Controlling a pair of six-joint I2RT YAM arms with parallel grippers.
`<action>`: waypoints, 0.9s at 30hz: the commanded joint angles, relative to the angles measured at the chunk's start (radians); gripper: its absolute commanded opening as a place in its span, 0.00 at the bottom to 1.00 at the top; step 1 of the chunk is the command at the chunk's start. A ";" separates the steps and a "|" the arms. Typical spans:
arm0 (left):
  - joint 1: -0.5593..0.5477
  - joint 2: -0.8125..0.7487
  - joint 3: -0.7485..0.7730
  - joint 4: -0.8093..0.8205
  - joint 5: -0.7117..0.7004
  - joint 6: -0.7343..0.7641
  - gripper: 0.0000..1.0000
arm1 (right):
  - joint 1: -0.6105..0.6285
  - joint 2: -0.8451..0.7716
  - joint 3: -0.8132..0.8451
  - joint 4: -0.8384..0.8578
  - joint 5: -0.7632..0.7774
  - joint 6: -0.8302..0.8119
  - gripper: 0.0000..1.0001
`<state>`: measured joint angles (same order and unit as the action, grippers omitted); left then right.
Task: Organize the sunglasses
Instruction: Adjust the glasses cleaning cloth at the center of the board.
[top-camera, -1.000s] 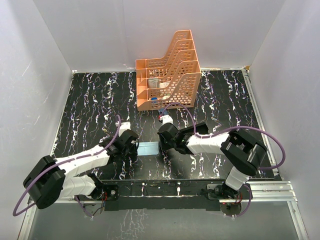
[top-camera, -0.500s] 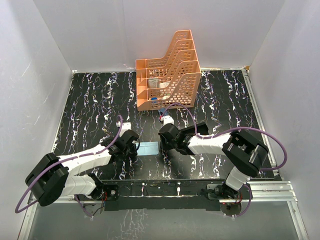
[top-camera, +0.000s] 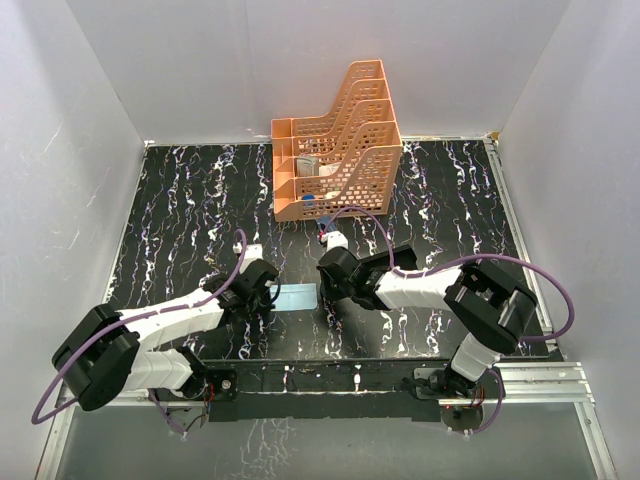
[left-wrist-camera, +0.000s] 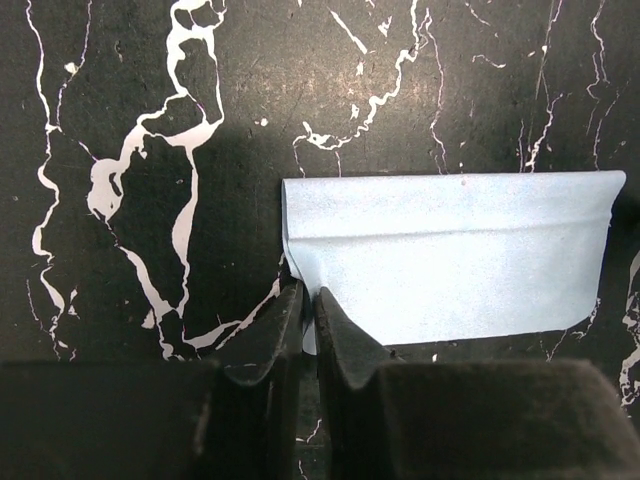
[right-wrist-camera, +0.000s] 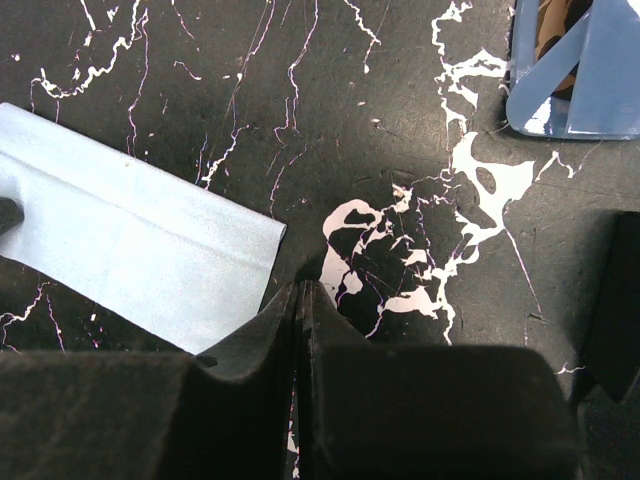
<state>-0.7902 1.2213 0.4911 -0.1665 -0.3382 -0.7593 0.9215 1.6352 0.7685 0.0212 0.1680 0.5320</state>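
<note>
The cloth lies between the left gripper and right gripper, rack behind.

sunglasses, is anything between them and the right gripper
Nothing visible: only bare table lies between the right gripper and the sunglasses, cut off at the wrist view's upper right. The cloth lies on the other side.

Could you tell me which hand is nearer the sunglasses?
The right hand: the sunglasses show in its wrist view's corner, while the left hand sees only the cloth.

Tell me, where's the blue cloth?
Top view: the cloth lies flat on the table's near middle, between the left gripper and the right gripper.
</note>
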 joint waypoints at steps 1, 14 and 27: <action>-0.007 0.023 -0.007 -0.018 0.051 -0.009 0.07 | -0.001 -0.019 -0.016 -0.014 -0.001 0.006 0.02; -0.007 0.006 0.013 -0.030 0.038 -0.005 0.00 | 0.000 -0.106 -0.056 -0.037 -0.027 0.033 0.04; -0.007 -0.031 0.072 -0.067 0.004 0.013 0.00 | 0.039 -0.068 -0.042 -0.017 -0.062 0.079 0.10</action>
<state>-0.7940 1.2232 0.5217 -0.1967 -0.3313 -0.7586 0.9463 1.5574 0.7082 -0.0250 0.1085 0.5892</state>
